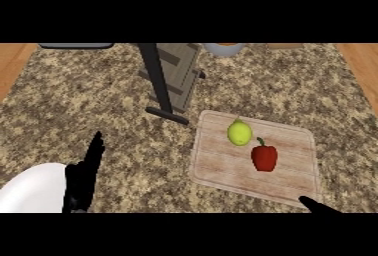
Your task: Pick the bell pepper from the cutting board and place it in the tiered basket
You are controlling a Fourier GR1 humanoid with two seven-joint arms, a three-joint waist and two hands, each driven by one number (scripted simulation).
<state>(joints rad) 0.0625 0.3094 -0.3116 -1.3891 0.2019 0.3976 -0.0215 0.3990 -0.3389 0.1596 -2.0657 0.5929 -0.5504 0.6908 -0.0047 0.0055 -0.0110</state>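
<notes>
A red bell pepper (264, 157) with a green stem lies on the wooden cutting board (221, 165) at the right of the counter, just below and right of a yellow-green pear (239, 133). The tiered basket (171, 75), grey with a dark stand, rises at the upper middle. My left hand (83, 175) shows at the lower left, fingers straight and pointing up, far from the board. Only a dark tip of my right hand (317, 205) enters at the lower right, near the board's front corner; its fingers are hidden.
A white plate or bowl (29, 190) sits at the lower left beside my left hand. A bowl (224, 48) and other items line the far edge. Wooden floor borders the speckled counter (88, 110) on both sides.
</notes>
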